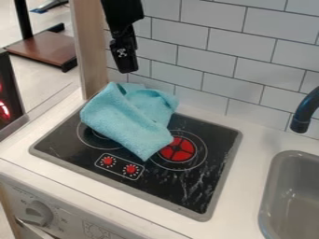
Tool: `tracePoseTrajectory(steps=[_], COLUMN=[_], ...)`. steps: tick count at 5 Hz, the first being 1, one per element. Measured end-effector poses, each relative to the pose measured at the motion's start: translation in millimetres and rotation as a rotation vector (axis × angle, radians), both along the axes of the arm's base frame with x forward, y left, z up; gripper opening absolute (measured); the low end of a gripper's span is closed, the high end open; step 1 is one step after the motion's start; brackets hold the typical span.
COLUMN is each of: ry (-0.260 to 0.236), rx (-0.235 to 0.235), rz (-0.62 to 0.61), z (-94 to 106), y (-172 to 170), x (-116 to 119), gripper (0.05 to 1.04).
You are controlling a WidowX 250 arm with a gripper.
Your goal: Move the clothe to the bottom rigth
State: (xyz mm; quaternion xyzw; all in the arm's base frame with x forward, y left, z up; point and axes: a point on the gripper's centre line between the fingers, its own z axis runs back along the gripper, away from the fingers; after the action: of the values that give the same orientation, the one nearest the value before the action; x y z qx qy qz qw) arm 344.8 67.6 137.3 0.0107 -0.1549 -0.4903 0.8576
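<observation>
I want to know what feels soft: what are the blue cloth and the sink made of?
The cloth looks like soft, fuzzy fabric, maybe microfiber: it flops in thick folds. The sink looks like smooth gray plastic, slightly shiny, though painted metal is possible.

1. Cloth (132, 119): light blue, fuzzy, loosely folded and rumpled.
2. It lies on the upper left part of the black stovetop, covering much of the left burner, one corner pointing toward the front and touching the red burner's edge.
</observation>
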Motion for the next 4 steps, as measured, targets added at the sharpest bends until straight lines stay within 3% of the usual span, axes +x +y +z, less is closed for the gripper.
tracePoseTrajectory(steps=[1,2,4], ry=[0.032,0.067,0.173], rx=[-0.005,0.063,0.264], rz=[0.001,0.031,0.101], z=[-10.5,-23.1,-70.3], y=[-1,3,11], x=[-2,-6,-5], gripper=[0.999,0.999,0.999])
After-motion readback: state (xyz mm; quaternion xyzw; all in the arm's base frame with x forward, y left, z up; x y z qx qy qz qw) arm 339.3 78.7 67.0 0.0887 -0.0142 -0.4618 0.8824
